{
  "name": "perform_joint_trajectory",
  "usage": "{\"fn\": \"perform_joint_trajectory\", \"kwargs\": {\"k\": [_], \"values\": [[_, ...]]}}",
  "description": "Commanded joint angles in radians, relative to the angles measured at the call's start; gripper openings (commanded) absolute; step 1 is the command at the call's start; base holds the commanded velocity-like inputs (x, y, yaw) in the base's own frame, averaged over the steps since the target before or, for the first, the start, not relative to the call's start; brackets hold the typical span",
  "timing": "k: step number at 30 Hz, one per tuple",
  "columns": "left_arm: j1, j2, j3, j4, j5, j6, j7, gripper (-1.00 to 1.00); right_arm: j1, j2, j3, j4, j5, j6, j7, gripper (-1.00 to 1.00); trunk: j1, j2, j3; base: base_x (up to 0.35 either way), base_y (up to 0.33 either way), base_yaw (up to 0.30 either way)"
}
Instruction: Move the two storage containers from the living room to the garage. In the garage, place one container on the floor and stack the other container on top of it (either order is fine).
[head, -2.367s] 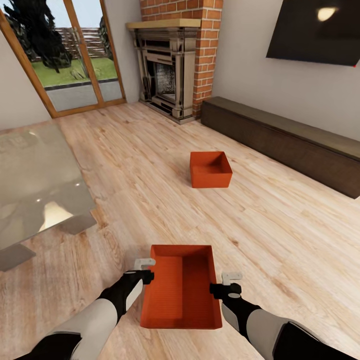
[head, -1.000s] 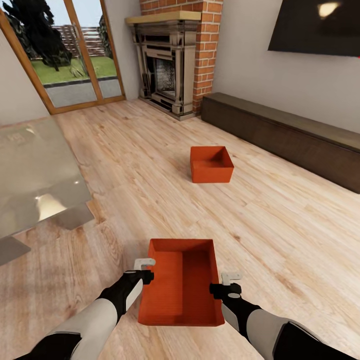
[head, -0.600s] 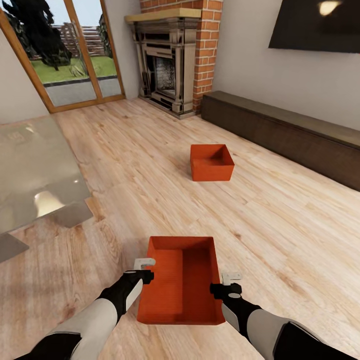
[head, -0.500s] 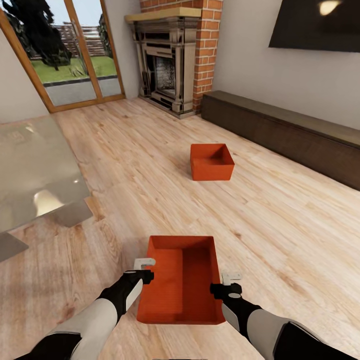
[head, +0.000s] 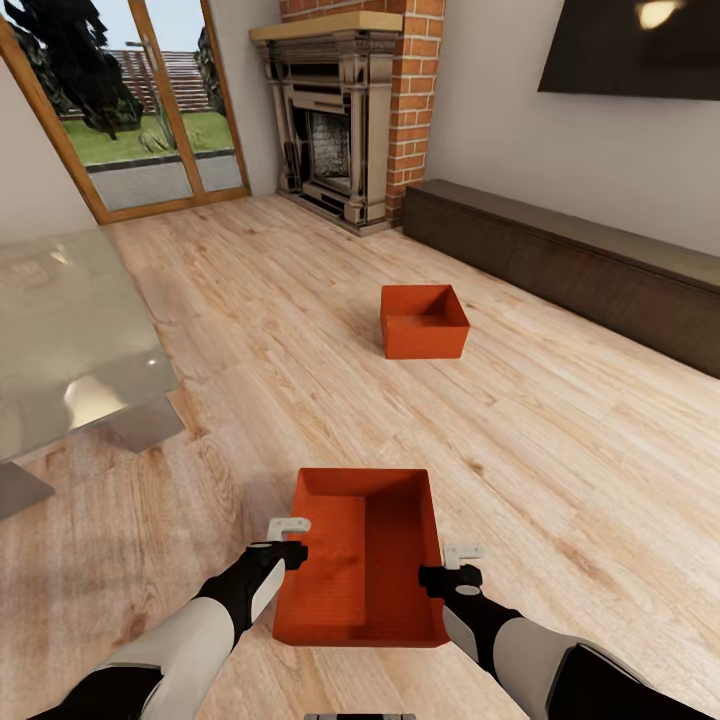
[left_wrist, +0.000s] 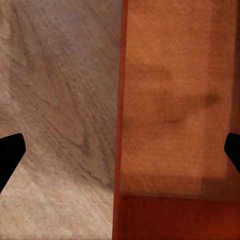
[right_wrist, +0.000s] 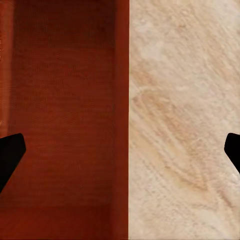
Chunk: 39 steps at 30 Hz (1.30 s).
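One orange-red storage container (head: 360, 560) sits on the light wood plank floor of the living room, directly in front of me, between my two arms. My left gripper (head: 291, 538) is open and straddles its left long wall (left_wrist: 120, 100), one finger on each side. My right gripper (head: 451, 565) is open and straddles the right long wall (right_wrist: 122, 100) in the same way. Neither pair of fingers touches the wall. The second storage container (head: 424, 321) stands further off on the planks, in front of the long dark cabinet (head: 570, 265).
A glass-topped table (head: 60, 340) stands close on the left. The red-brick fireplace (head: 345, 120) and wood-framed glass doors (head: 140, 110) are at the back. A black TV (head: 630, 45) hangs on the right wall. Open plank floor lies between the two containers.
The whole picture has shifted, so the camera moved: the room and far container sit a little higher. The near container reaches slightly further up between the grippers. Both grippers stay open.
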Motion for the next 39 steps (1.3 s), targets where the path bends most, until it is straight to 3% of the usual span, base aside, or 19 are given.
{"fn": "perform_joint_trajectory", "kwargs": {"k": [1, 20, 28, 39], "values": [[0.000, 0.000, 0.000, -0.002, 0.000, 0.006, 0.003, 1.00, 0.000, 0.000, 0.008, -0.001, -0.009, -0.002, -0.003, 1.00, 0.000, 0.000, -0.001, 0.000, 0.000, 0.000], [0.000, 0.000, 0.000, -0.001, 0.000, 0.006, 0.004, 1.00, -0.015, -0.040, 0.007, -0.032, -0.014, 0.012, -0.003, 1.00, 0.000, 0.000, -0.001, 0.000, 0.000, 0.000], [0.000, 0.000, 0.000, -0.001, -0.001, 0.006, 0.005, 1.00, -0.016, -0.036, 0.005, -0.033, -0.014, 0.011, -0.003, 1.00, 0.027, -0.049, -0.023, 0.000, 0.000, 0.000], [0.000, 0.000, -0.001, -0.002, -0.001, 0.006, 0.004, 1.00, -0.016, -0.011, 0.004, -0.035, -0.016, 0.010, -0.003, 1.00, 0.027, -0.049, -0.023, 0.000, 0.000, 0.000]]}}
